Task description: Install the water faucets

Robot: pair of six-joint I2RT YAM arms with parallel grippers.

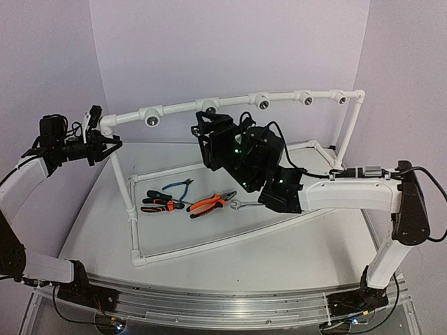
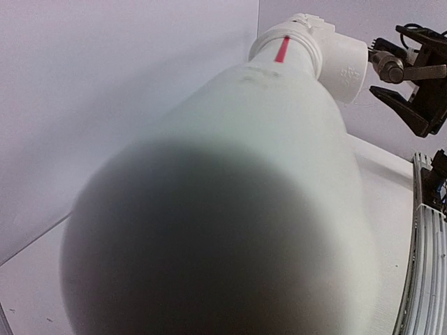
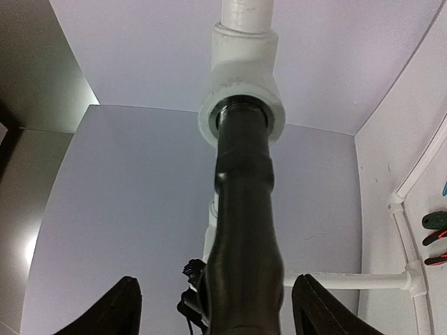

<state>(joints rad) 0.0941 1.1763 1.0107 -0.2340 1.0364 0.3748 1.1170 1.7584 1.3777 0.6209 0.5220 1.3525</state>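
Observation:
A dark grey-black water faucet (image 3: pixel 243 209) sits threaded into a white T fitting (image 3: pixel 241 84) on the top rail of the white pipe frame (image 1: pixel 178 108). My right gripper (image 3: pixel 218 283) is open. Its two black fingertips (image 3: pixel 126 300) stand on either side of the faucet body, with a gap on each side. In the left wrist view the faucet (image 2: pixel 390 66) shows at the fitting, between the right gripper's black fingers (image 2: pixel 401 108). My left gripper (image 1: pixel 106 145) is clamped on the frame's left corner post. The near end of the top rail fills much of the left wrist view and hides the fingers.
Several more T fittings (image 1: pixel 262 102) line the top rail. Orange-handled pliers (image 1: pixel 209 204), black-and-red pliers (image 1: pixel 159 202), blue cutters (image 1: pixel 178 185) and a silver wrench (image 1: pixel 244 204) lie on the table inside the frame's base rails (image 1: pixel 209 246). Purple walls close in the back and sides.

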